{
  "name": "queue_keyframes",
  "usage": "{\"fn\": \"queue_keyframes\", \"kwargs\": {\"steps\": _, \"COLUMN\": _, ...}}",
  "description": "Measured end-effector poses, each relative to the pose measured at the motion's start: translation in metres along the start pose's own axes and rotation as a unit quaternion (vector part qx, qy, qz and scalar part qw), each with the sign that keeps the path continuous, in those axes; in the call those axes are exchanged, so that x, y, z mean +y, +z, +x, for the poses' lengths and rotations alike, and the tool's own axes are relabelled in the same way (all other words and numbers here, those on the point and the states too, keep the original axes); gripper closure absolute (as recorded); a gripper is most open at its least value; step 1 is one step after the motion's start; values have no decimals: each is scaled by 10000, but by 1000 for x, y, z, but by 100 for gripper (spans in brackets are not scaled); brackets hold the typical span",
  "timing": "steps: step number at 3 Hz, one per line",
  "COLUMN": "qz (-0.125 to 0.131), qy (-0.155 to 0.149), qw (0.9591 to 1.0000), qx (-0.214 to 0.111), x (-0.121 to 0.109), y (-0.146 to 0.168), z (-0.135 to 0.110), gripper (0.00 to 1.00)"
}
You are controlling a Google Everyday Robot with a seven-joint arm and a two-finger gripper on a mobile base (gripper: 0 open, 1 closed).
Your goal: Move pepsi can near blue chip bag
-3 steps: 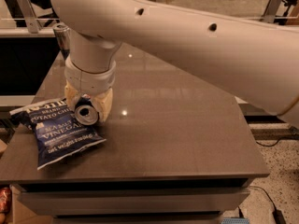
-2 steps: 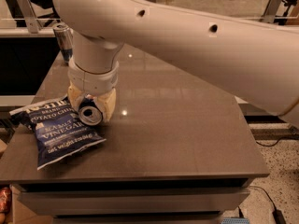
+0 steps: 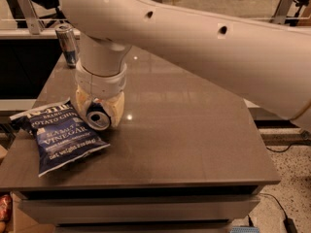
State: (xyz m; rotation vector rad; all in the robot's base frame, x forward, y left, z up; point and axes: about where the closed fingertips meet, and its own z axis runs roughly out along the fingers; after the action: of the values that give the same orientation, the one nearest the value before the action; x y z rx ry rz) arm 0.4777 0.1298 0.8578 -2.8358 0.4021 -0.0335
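Note:
The pepsi can point(image 3: 98, 119) lies on its side between my gripper's cream fingers point(image 3: 117, 108), its silver end facing the camera. My gripper point(image 3: 99, 116) is shut on it, low over the table at the left. The blue chip bag point(image 3: 57, 136) lies flat at the table's front left, white lettering up. The can is right beside the bag's upper right corner. I cannot tell whether the can touches the table.
A taller, slim silver-and-blue can point(image 3: 66, 44) stands at the table's far left corner, behind the arm. The grey table point(image 3: 194, 130) ends in a front edge near the bag and a right edge. My large white arm crosses the upper view.
My gripper with the pepsi can has shifted slightly to the right, staying beside the bag. More of the tall can behind the arm now shows.

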Motion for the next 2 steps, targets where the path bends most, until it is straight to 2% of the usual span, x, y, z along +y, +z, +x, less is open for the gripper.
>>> {"fn": "queue_keyframes", "kwargs": {"steps": 1, "qz": -127, "qy": 93, "qw": 9999, "qx": -22, "x": 1, "y": 4, "z": 5, "gripper": 100}}
{"fn": "queue_keyframes", "kwargs": {"steps": 2, "qz": -209, "qy": 174, "qw": 9996, "qx": -52, "x": 1, "y": 7, "z": 9, "gripper": 84}}
